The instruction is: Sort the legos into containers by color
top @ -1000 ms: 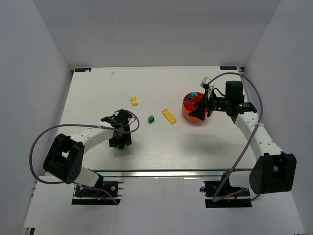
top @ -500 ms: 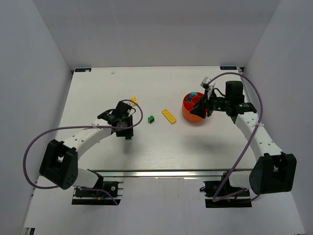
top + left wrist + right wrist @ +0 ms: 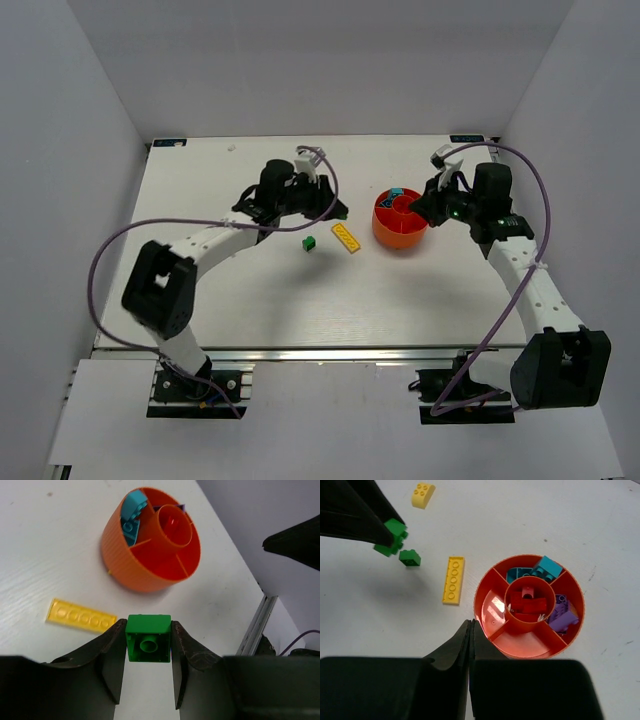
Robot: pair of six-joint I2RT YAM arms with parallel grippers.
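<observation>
My left gripper (image 3: 147,625) is shut on a green lego (image 3: 148,637), which hangs above the table a little left of the orange-red bowl (image 3: 125,567). From above, the left gripper (image 3: 335,210) is left of the bowl (image 3: 385,232). The right gripper (image 3: 471,625) is shut and empty, just off the bowl's rim (image 3: 480,611). The bowl holds red legos (image 3: 530,602) in its centre, teal ones (image 3: 542,569) and purple ones (image 3: 562,615). On the table lie a yellow flat plate (image 3: 453,580), a second green lego (image 3: 410,557) and a yellow brick (image 3: 423,495).
White walls close off the table on the left, back and right. The right gripper (image 3: 420,205) hovers over the bowl's right side. Purple cables loop above both arms.
The left arm has swung from the front left up toward the bowl, carrying the green lego. The right gripper has shut and drawn back slightly to the right.
</observation>
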